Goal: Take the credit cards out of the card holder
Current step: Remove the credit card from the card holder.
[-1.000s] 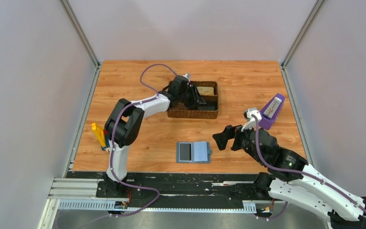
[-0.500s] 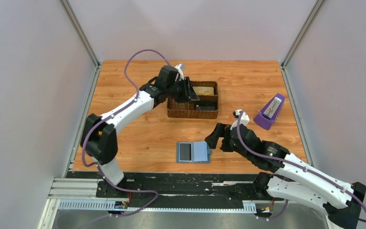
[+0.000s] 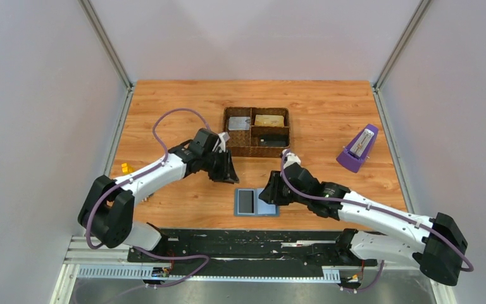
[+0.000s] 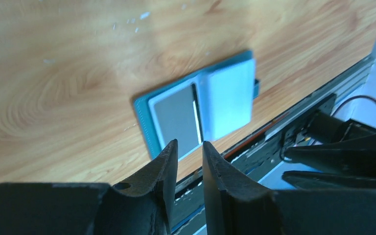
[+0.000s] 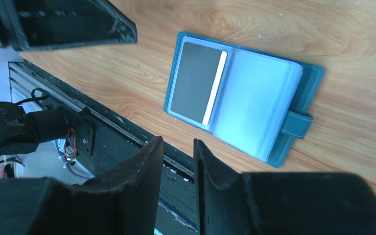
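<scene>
Open blue bifold card holder [image 3: 257,202] w/ dark card: left end effector [image 3: 226,172] just up-left, right end effector [image 3: 269,194] at its right edge; both slightly open, empty.

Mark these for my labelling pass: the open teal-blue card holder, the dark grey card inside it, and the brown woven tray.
Open teal-blue card holder [image 5: 254,110]: right wrist view, clear sleeve page.
Dark grey card [image 5: 193,81]: right wrist view, card face.
Brown woven tray [image 3: 228,132]: top external view, left rim.

The card holder [image 3: 257,202] lies open and flat on the desk [image 3: 183,196] near its front edge, teal rim and clasp tab showing. Its left half holds a dark grey card [image 5: 196,83]; its right half shows pale blue sleeves.
</scene>
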`<state>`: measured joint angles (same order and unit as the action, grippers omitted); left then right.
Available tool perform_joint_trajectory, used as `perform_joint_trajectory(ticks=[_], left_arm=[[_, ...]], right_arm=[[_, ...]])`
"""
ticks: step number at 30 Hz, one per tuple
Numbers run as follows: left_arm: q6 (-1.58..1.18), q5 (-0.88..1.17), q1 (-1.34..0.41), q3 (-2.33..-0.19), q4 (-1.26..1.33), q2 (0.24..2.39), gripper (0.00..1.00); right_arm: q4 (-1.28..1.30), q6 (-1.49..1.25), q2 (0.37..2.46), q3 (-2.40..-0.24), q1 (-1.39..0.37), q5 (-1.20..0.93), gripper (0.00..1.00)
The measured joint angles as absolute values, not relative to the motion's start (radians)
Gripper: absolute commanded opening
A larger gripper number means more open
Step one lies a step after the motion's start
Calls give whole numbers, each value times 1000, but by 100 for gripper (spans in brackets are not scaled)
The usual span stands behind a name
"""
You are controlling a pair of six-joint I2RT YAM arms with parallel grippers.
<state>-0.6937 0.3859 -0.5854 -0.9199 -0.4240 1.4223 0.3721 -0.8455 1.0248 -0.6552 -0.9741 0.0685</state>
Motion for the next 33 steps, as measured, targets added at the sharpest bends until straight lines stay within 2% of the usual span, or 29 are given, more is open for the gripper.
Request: perform_joint_trajectory(ticks=[3, 7, 17, 33], left_arm=[[-705, 419, -585, -836, -392, 1421, 22], [-731, 466, -585, -749, -307, 1422, 18], [-784, 539, -588, -662, -101, 1531, 14], [-836, 576, -596, -608, 4, 1586, 11]], right_arm=[[316, -848, 1056, -633, -974, 47, 29], [239, -846, 1127, -617, -974, 27, 29], [129, -839, 1258, -605, -960, -50, 29], [24, -835, 1353, -561, -900, -118, 29]])
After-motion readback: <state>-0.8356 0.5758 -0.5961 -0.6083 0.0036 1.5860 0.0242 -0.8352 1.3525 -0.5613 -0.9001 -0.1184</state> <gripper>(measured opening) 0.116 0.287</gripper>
